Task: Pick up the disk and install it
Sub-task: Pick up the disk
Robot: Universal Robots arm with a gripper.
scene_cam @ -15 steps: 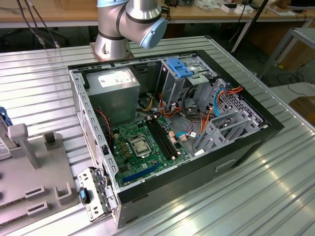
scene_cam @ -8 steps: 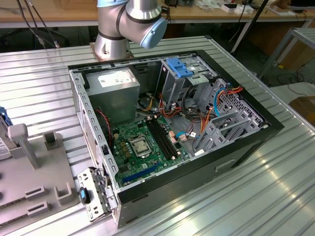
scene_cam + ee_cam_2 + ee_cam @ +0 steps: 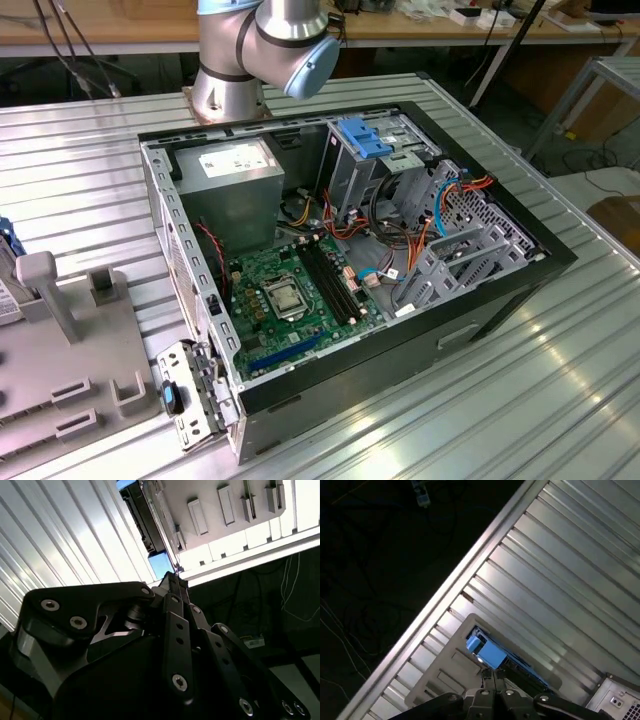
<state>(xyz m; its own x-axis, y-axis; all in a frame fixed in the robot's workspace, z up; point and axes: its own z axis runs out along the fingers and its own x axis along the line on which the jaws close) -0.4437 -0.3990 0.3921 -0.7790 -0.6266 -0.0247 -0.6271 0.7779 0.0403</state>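
Disk (image 3: 490, 652) on edge in grey holder (image 3: 447, 672), ribbed metal table (image 3: 560, 580) beneath; gripper (image 3: 494, 675) clenched, no gap showing, just beside its blue frame.

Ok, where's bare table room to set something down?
Bare ribbed table on the exterior view's right of the computer case, and the strip between case and grey fixture. Inside the case is crowded with cables.

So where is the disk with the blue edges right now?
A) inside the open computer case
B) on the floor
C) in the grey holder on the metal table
C: in the first wrist view the disk sits in the grey holder on the ribbed table, with the end effector close by it.
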